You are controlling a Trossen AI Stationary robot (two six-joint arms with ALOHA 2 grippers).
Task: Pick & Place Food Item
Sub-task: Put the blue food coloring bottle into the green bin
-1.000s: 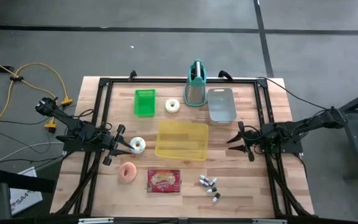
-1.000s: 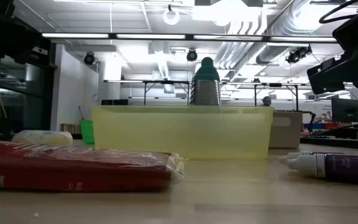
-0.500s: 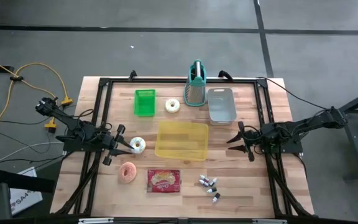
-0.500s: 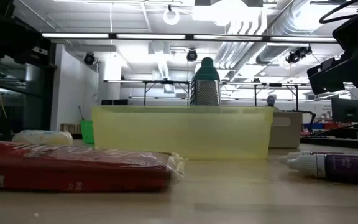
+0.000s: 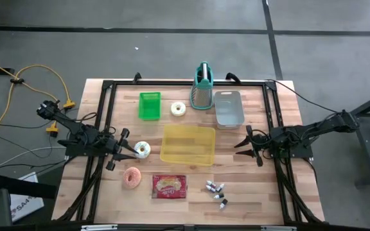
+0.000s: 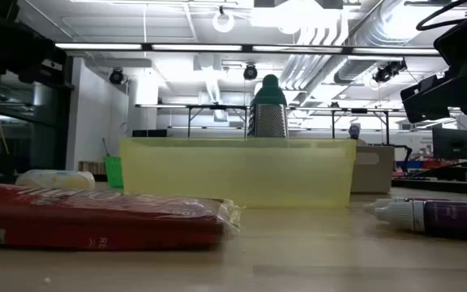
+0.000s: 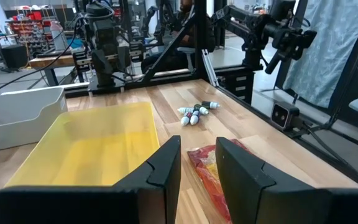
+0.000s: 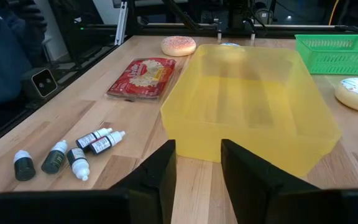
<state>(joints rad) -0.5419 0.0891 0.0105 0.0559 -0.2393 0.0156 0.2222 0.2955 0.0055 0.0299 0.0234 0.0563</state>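
Both hands hung empty with fingers narrowly parted: the left hand (image 5: 126, 149) at nine o'clock, just beside the white donut (image 5: 142, 149), the right hand (image 5: 248, 145) at three o'clock. The yellow bin (image 5: 187, 144) sat mid-counter (probably the drop spot).

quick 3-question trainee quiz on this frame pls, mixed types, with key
1. True or false: the yellow bin is empty.
2. Which donut lies nearer the left end effector: A) the white-iced donut, B) the pink donut?
3. Fill in: the box grater stands next to the ___ bin.

Key: 1 true. 2 A. 3 grey.
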